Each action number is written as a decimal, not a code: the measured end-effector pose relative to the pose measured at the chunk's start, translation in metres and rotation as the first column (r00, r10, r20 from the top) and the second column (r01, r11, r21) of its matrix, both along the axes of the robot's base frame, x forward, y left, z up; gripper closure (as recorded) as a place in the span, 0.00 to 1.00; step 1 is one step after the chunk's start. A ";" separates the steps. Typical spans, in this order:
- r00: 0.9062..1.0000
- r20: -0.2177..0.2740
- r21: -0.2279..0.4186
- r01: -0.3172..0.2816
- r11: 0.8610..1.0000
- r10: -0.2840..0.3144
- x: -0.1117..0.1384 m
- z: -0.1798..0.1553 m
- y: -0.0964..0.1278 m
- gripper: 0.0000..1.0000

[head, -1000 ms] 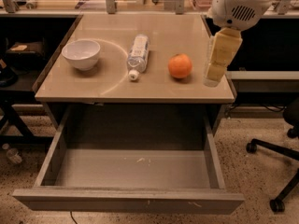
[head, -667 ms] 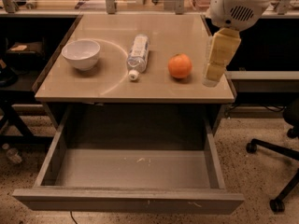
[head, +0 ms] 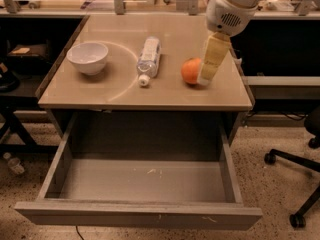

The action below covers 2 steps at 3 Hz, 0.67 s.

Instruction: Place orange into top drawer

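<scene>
The orange [head: 190, 71] sits on the tan tabletop, right of centre. My gripper [head: 209, 70] hangs down from the white arm at the top right, its pale yellow fingers above the orange, tips well above the table surface. The top drawer [head: 140, 184] is pulled wide open below the table's front edge; its flat grey bottom holds nothing but a few small specks.
A white bowl [head: 88, 57] stands at the table's left. A clear plastic bottle [head: 149, 58] lies on its side in the middle, cap towards the front. An office chair base [head: 295, 184] stands on the floor at the right. Shelving runs behind the table.
My gripper has moved left and down, from clear of the orange's right side to above it. The orange, bottle, bowl and drawer have not moved.
</scene>
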<state>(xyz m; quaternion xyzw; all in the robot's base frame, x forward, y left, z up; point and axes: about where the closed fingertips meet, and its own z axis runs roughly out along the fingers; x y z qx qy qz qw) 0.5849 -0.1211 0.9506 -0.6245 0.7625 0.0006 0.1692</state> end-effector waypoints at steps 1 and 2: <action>0.997 -0.073 0.021 0.019 1.000 -0.018 0.069 -0.039 0.006 0.00; 0.998 -0.059 0.029 0.023 0.999 -0.021 0.076 -0.040 0.007 0.00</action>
